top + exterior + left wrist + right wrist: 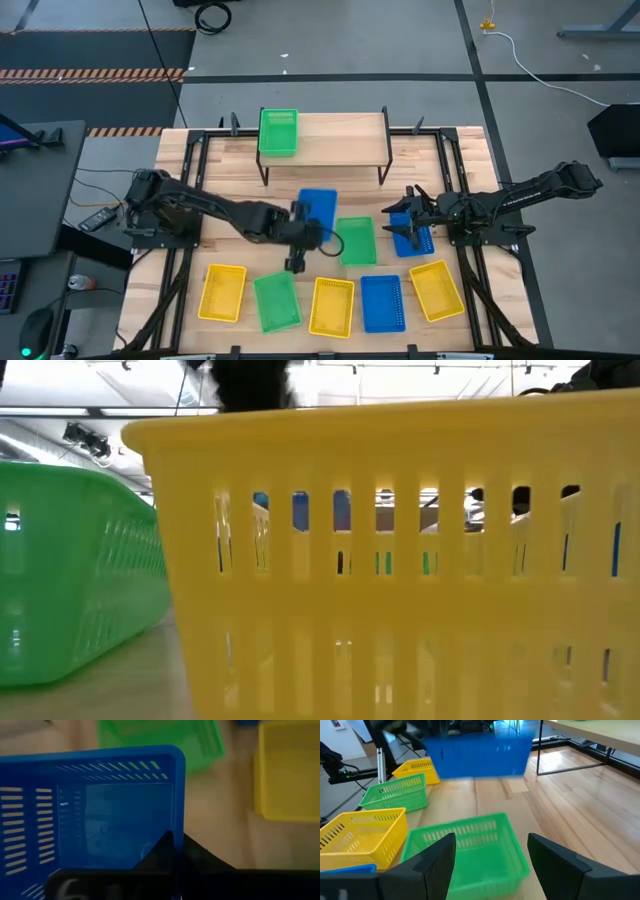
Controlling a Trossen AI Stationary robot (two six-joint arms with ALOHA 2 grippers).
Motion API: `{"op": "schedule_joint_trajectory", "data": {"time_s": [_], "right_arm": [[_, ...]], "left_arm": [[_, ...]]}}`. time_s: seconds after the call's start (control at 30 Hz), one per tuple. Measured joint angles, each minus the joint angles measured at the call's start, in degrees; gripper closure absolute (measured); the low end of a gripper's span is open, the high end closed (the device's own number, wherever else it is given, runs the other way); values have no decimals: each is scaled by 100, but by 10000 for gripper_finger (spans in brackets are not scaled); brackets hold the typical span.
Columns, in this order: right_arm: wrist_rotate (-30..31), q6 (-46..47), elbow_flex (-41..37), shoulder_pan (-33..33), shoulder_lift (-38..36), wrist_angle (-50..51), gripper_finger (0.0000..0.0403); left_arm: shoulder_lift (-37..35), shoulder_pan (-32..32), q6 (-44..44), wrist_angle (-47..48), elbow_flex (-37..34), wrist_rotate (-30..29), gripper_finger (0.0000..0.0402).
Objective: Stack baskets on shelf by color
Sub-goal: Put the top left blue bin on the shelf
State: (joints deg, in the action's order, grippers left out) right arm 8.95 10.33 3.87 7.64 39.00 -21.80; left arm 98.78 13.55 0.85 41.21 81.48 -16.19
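A blue basket [318,207] hangs above the table's middle, in front of the shelf [335,140], with my left gripper [303,234] shut on it. In the right wrist view this basket [477,751] floats clear of the wood. One green basket [278,131] stands on the shelf's left end. Another green basket [355,240] rests on its base just right of the held one. My right gripper [490,852] waits open at the table's right, over another blue basket [413,238], touching nothing. My left gripper holds the blue basket by the wall on its near side [179,822], close to a corner. One dark finger [165,851] shows inside the wall and the other outside it. The fingers slant down from the table's left. The basket is lifted clear of the table.
Along the near edge stand a yellow basket [222,292], a green one [277,300], a yellow one [331,306], a blue one [382,302] and a yellow one [436,290]. The low view is filled by a yellow basket [400,560] and a green one [70,580].
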Motion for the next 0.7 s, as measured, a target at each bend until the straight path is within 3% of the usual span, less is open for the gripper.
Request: {"op": "schedule_joint_trajectory", "data": {"time_s": [0.2,0.4,0.7], "right_arm": [[0,0,-2,0,0,2,149],[26,-27,-2,0,0,2,149],[42,-155,-2,0,0,3,149]], "left_arm": [[-2,-586,-1056,256,993,-258,394],[-2,-1453,-1792,494,1484,-406,394],[101,-2648,-2110,495,1538,438,391]]}}
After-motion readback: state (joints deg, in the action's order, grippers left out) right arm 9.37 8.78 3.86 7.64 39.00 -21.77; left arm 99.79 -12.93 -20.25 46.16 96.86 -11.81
